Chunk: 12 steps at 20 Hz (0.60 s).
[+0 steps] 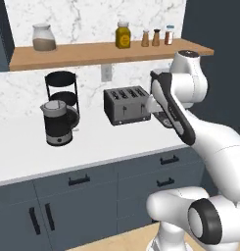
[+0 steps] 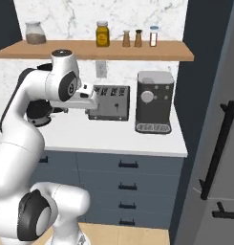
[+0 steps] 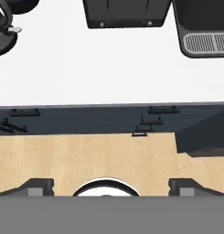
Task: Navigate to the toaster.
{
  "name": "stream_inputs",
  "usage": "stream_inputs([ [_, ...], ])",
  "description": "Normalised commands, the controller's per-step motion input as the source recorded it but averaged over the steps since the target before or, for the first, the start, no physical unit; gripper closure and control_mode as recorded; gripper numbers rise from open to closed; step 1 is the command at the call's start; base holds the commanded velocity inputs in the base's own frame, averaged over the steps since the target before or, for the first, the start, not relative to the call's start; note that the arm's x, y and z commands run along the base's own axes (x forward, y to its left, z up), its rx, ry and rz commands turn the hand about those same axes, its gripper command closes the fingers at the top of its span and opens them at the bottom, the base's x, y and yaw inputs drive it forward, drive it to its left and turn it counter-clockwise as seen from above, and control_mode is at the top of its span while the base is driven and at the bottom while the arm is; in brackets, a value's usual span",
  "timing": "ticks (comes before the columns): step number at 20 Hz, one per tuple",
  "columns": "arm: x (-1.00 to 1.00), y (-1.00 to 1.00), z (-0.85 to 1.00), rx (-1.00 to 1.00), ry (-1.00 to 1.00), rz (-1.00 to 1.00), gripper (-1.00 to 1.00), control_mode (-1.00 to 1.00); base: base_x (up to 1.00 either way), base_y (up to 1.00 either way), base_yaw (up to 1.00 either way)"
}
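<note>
One toaster (image 1: 125,105), four slots, on the white table (image 1: 92,142) against the wall. Left of it: one kettle (image 1: 58,122). Right of it: one coffee machine (image 2: 154,101). Shelf (image 1: 107,51) above the toaster: five jars. Gripper (image 3: 111,186) jaws released, grasping nothing. The arm partly hides the toaster's side.

Matt dark grey toaster (image 1: 126,105), smooth white counter (image 1: 92,139), wooden shelf (image 1: 92,51)

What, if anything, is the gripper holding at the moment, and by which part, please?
Nothing is held: the gripper is open, its fingertips wide apart over bare floor, short of the counter and toaster.
</note>
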Motion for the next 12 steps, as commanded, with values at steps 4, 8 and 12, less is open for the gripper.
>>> stream_inputs([
  [4,0.00,0.00,0.00,0.00,0.00,0.00,-1.00,1.00,0.81,-0.37,0.19],
  [8,0.00,0.00,0.00,0.00,0.00,0.00,-1.00,1.00,0.82,-0.45,0.10],
  [12,0.00,0.00,0.00,0.00,0.00,0.00,-1.00,1.00,1.00,-0.30,0.10],
])
